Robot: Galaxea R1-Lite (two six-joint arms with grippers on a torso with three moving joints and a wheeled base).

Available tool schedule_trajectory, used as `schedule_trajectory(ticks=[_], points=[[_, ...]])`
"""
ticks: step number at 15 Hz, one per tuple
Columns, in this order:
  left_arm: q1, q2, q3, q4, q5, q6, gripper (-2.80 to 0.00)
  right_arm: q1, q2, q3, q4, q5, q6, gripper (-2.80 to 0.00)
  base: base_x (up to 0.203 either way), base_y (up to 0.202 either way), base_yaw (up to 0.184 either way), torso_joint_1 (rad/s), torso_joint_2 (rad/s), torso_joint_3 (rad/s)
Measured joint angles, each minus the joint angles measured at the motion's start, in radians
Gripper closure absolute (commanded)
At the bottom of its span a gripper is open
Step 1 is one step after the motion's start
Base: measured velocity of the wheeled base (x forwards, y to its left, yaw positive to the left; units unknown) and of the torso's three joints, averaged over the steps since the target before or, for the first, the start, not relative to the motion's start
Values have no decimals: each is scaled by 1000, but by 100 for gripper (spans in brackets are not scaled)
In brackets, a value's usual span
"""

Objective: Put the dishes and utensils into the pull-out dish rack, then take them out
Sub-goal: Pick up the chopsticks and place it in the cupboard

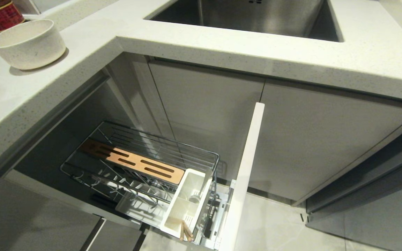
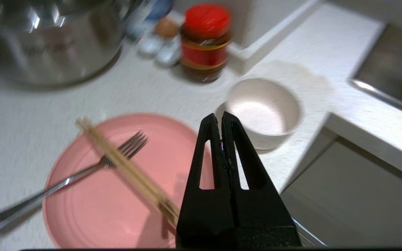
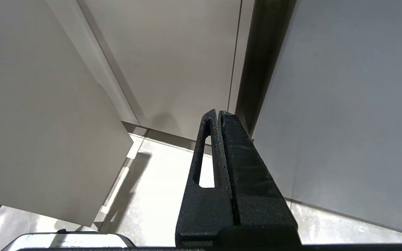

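Step in hand, as judged: start of loading. Left tool [image 2: 222, 116] hangs above the bench, jaws pressed together, holding nothing. Right tool [image 3: 218, 113] is parked low by the cabinet fronts, also closed and empty.

Pink plate [image 2: 117, 181] lies on the bench near its front edge; fork [image 2: 82, 174] and chopsticks [image 2: 127, 170] lie crossed on it. Speckled bowl [image 1: 28, 43] stands just beside the plate, nearer the bench's inner corner. Pull-out dish rack [image 1: 145, 164] is drawn out below the bench; its plate slots appear empty. White caddy [image 1: 187, 205] at its front end shows what looks like wooden sticks in one compartment; cannot confirm.

Next move calls for opening the jaws and descending on one item; utensils should probably come off the plate first.

Nearby: steel pot [image 2: 47, 38] and red-lidded jar [image 2: 206, 42] towards the back edge, well clear. Sink [image 1: 257, 17] sits beyond the corner.
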Motion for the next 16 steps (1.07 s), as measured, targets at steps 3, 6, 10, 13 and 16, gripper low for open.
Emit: schedule_trajectory(ticks=[3,6,10,13,16], points=[[10,118,-101,163,116,-57,0,0,0,0,0,0,0,0,0,0,0,0,0,0],[13,197,-212,396,150,-108,0,0,0,0,0,0,0,0,0,0,0,0,0,0],[21,241,-250,515,191,-142,-280,0,0,0,0,0,0,0,0,0,0,0,0,0],[23,254,-252,550,190,-254,-280,0,0,0,0,0,0,0,0,0,0,0,0,0],[28,259,-246,558,191,-358,-280,0,0,0,0,0,0,0,0,0,0,0,0,0]])
